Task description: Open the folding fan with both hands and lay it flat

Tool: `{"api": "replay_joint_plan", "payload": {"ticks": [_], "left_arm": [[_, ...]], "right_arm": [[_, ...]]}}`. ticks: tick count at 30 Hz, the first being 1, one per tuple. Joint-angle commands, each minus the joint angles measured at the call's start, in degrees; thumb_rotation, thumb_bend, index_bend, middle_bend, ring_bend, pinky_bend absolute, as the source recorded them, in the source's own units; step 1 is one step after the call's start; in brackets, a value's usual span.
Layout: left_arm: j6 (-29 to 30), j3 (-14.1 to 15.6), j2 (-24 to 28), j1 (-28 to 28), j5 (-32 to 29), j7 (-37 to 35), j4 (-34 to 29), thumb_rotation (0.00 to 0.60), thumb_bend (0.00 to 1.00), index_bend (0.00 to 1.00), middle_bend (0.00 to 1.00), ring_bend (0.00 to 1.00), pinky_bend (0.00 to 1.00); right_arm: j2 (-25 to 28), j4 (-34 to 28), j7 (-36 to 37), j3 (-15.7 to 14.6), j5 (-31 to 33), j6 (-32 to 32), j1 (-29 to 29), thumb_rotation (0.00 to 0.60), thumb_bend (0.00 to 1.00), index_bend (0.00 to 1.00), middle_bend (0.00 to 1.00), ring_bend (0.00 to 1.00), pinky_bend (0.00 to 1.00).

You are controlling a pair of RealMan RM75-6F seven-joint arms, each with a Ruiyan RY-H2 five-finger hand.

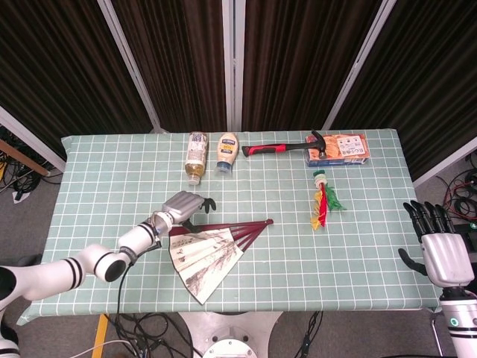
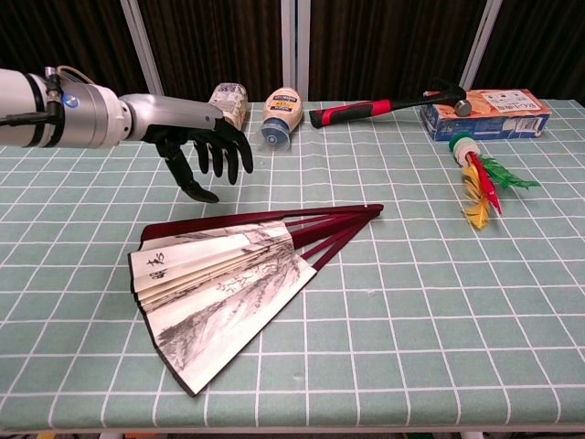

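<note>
A folding fan (image 1: 212, 253) (image 2: 224, 274) with dark red ribs and an ink-painted paper leaf lies spread partway on the checked tablecloth, its pivot pointing right. My left hand (image 1: 182, 207) (image 2: 196, 137) hovers just above and behind the fan's left upper edge, fingers apart and hanging down, holding nothing. My right hand (image 1: 436, 242) is off the table's right edge, fingers straight and apart, empty; the chest view does not show it.
At the back of the table (image 1: 358, 224) lie two bottles (image 1: 196, 156) (image 1: 226, 151), a red-handled hammer (image 1: 287, 147) and an orange box (image 1: 339, 149). A colourful feather toy (image 1: 323, 198) lies right of centre. The table's front edge is close below the fan.
</note>
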Motion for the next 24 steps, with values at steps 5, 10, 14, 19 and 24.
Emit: {"api": "replay_joint_plan", "payload": {"ticks": [5,10,14,19,24], "left_arm": [[-0.7,3.3,-2.8,-4.4,-9.7,6.8,2.0,0.6,0.26,0.29,0.36,0.33,0.34],[0.5,5.3,-4.0,-6.1,-14.1,9.7,1.8,0.6,0.27,0.3,0.36,0.35,0.34],[1.7,6.5,-5.5,-7.2,-16.7,11.5,1.8,0.6,0.27,0.3,0.36,0.35,0.34],[3.3,7.3,-6.8,-8.3,-19.7,13.5,2.6,0.6,0.28,0.3,0.37,0.36,0.36],[3.9,7.2,-6.6,-8.8,-21.0,13.8,1.2,0.6,0.29,0.35,0.42,0.4,0.39]], "right_arm": [[-0.1,0.5,0.6,0.0,0.5,0.0,-0.2,0.6,0.16,0.01,0.07,0.0,0.0],[-0.2,0.8,0.8,0.0,0.7,-0.1,-0.2,0.6,0.16,0.01,0.07,0.0,0.0],[-0.4,1.1,1.1,-0.1,1.0,-0.4,-0.2,0.6,0.16,0.01,0.07,0.0,0.0],[-0.4,1.4,1.5,-0.2,1.1,-0.2,-0.4,0.6,0.16,0.01,0.07,0.0,0.0],[-0.5,1.7,1.8,-0.2,1.3,0.0,-0.6,0.6,0.16,0.01,0.07,0.0,0.0]]}}
